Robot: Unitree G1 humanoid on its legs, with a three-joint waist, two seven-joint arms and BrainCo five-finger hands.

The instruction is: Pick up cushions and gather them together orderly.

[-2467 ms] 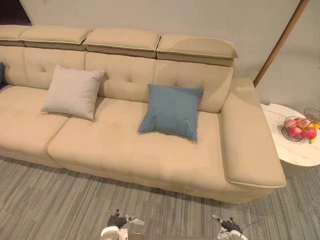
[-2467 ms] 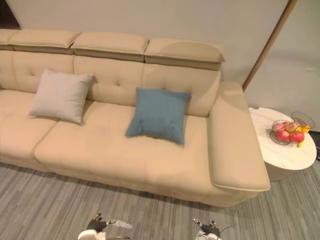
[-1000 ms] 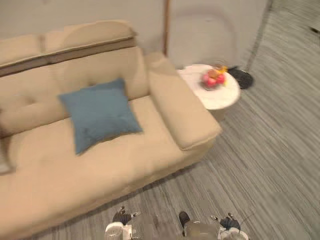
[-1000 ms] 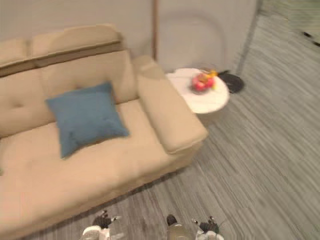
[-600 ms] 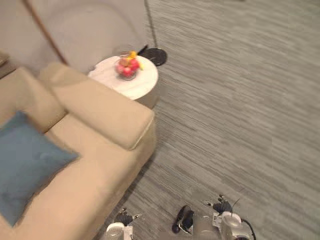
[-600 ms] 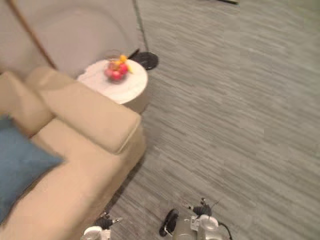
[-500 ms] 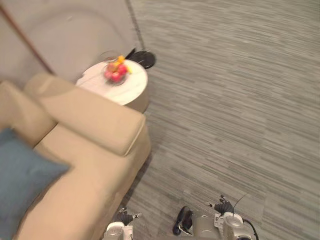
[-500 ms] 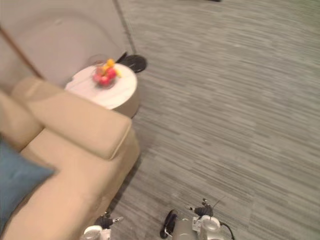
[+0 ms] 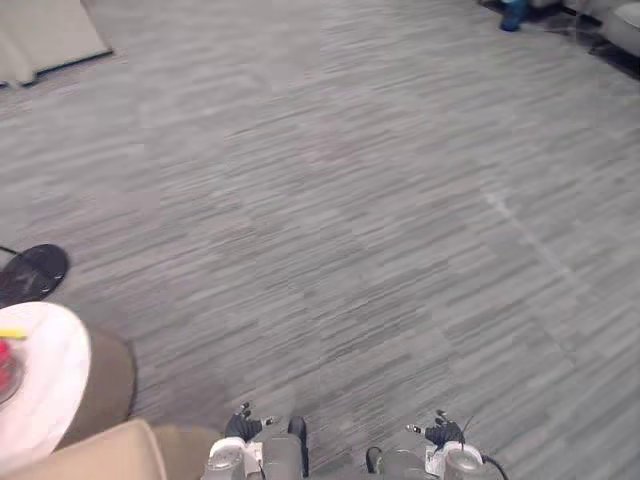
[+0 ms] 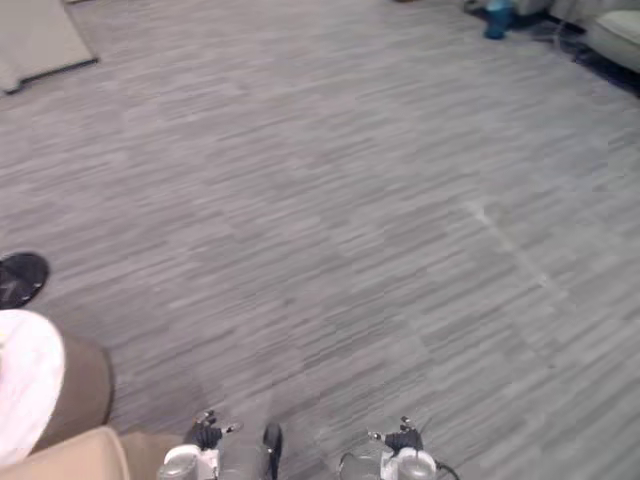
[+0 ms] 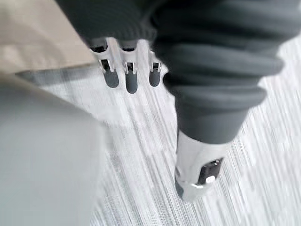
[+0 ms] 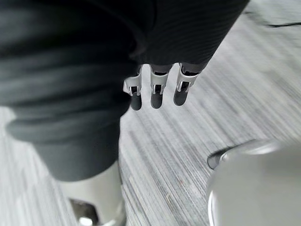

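lamp base (image 9: pixel 30 272): flat black disc, sitting on the floor at the far left, near the desk.
desk (image 9: pixel 55 390): round and white-topped, peeking in at the lower left, just beside the sofa arm.
sofa arm (image 9: pixel 130 455): a beige corner is poking in at the bottom, right next to the left robot hand.
left robot hand (image 11: pixel 126 77): hanging low, fingers straight and apart from the thumb, holding nothing.
right robot hand (image 12: pixel 157 89): same deal, hanging loose with fingers straight, gripping nothing.
floor (image 9: pixel 350 200): grey striped carpet, taking up most of what the head camera is looking at.
blue thing (image 9: pixel 513 14): sitting way off at the top right, too small to tell what it is.
cushions: neither robot hand is carrying one, and I can't tell where they're lying from here.
what could go wrong: my guess is that the robot is facing open floor with the sofa at its left side, so it's risking wandering off from the job. Also, swinging round this close, the left arm could be clipping the sofa arm or bumping the desk.
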